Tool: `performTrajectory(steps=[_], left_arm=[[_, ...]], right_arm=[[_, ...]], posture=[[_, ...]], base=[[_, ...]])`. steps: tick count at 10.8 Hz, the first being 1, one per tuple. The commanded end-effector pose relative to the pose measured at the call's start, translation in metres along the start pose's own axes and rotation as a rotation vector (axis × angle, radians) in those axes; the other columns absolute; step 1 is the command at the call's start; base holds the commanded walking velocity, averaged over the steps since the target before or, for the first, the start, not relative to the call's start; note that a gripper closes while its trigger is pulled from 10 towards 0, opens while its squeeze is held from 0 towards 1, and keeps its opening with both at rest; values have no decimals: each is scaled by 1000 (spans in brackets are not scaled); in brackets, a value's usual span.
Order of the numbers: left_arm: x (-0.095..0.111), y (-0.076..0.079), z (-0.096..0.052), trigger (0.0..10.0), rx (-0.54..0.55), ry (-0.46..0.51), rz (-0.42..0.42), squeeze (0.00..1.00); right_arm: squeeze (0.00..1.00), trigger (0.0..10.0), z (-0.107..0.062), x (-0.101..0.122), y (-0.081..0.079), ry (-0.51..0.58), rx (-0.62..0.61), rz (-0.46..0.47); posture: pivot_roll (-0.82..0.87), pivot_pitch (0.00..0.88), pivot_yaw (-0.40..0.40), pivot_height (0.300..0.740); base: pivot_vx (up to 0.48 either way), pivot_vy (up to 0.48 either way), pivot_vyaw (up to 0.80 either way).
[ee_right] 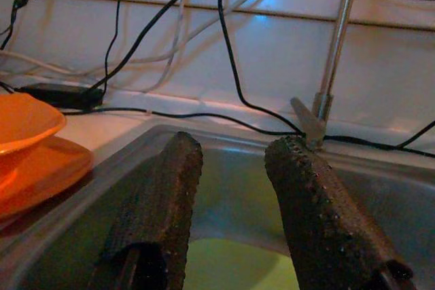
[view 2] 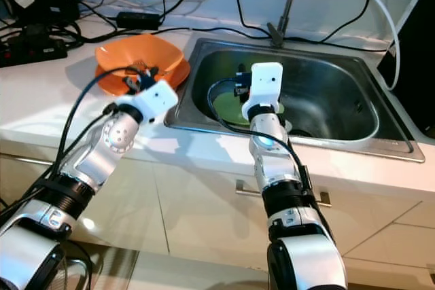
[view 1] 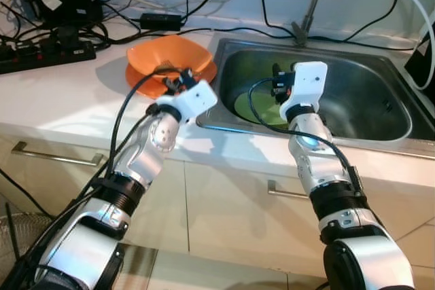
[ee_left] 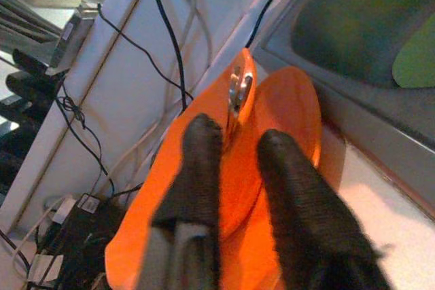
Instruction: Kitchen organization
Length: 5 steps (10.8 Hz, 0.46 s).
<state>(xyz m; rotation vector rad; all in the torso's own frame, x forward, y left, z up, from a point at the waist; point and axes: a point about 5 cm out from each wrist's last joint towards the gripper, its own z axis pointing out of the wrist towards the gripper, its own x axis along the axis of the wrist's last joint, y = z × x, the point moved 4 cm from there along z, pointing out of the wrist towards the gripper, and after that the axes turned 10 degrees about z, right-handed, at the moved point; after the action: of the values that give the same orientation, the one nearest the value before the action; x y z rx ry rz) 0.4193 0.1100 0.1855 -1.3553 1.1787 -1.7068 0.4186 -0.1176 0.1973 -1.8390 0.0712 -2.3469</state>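
A steel sink (view 1: pixel 380 110) is set in the white tabletop (view 1: pixel 61 96). Just left of it an orange bowl (view 1: pixel 173 56) sits on an orange plate (ee_left: pixel 292 110). A green plate (view 1: pixel 262 110) lies flat in the basin. Left end effector (ee_left: pixel 234 144), fingers apart, hangs just in front of the bowl; right end effector (ee_right: pixel 234 168), likewise apart, over the green plate.

A: Orange bowl (view 1: pixel 178 54)?
B: Upright, sitting on an orange plate (ee_left: pixel 292 110), both on the white table (view 1: pixel 61 96) just left of the sink (view 1: pixel 367 100). There's a small metal utensil (ee_left: pixel 237 89) in the bowl, can't tell what kind.
A: Anything in the sink?
B: Green plate (view 1: pixel 262 110), lying flat on the steel bottom at the left end, partly hidden.
A: Are the plates touching?
B: No, the sink rim is between them.
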Motion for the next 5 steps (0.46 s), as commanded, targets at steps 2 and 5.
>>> performTrajectory(steps=[2, 5], left_arm=[[11, -10, 6, 4275, 31, 35, 6, 0], [14, -12, 8, 10000, 36, 52, 11, 0]], right_arm=[[0, 10000, -1, 3, 3, 3, -12, 2], [0, 10000, -1, 2, 3, 0, -17, 4]], posture=[[201, 24, -38, 740], [198, 22, -35, 740]], base=[[0, 0, 0], [0, 0, 0]])
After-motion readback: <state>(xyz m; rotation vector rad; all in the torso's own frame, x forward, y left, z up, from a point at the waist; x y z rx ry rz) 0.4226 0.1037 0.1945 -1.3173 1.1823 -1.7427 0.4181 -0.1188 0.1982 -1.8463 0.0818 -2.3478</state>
